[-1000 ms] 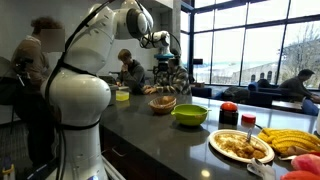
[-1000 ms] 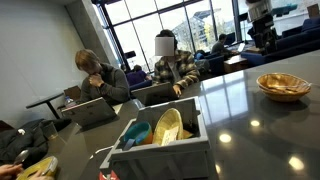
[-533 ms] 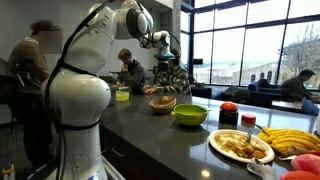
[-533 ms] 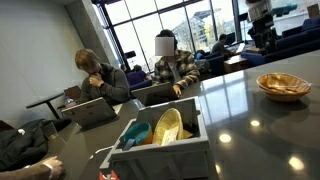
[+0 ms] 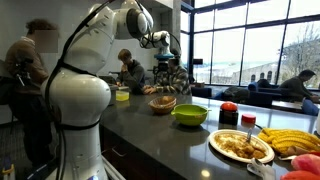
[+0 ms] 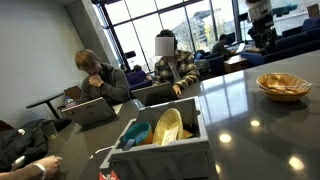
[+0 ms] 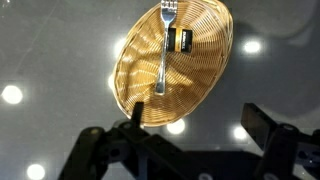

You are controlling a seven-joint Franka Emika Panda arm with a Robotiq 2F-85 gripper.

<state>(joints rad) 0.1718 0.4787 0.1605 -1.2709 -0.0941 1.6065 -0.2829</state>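
While it hangs high over the dark glossy counter [image 5: 140,128] in an exterior view, the end effector [image 5: 162,77] is well above the oval woven wicker basket [image 5: 163,104], which stands on the counter near a lime-green round bowl [image 5: 190,114]. A white plate of food [image 5: 222,152] and yellow bananas [image 5: 290,140] lie farther along.

In an exterior view from across the counter [image 6: 230,115], the end effector [image 6: 262,42] hovers above the basket [image 6: 283,94]; a grey open box [image 6: 165,155] stands well apart.

In the wrist view the end effector [image 7: 170,125] has its jaws spread wide, holding nothing. Directly below, the basket [image 7: 135,80] holds a silver metal fork [image 7: 163,50] lying lengthwise, with a small dark battery with a gold band [image 7: 181,40] just beside it.
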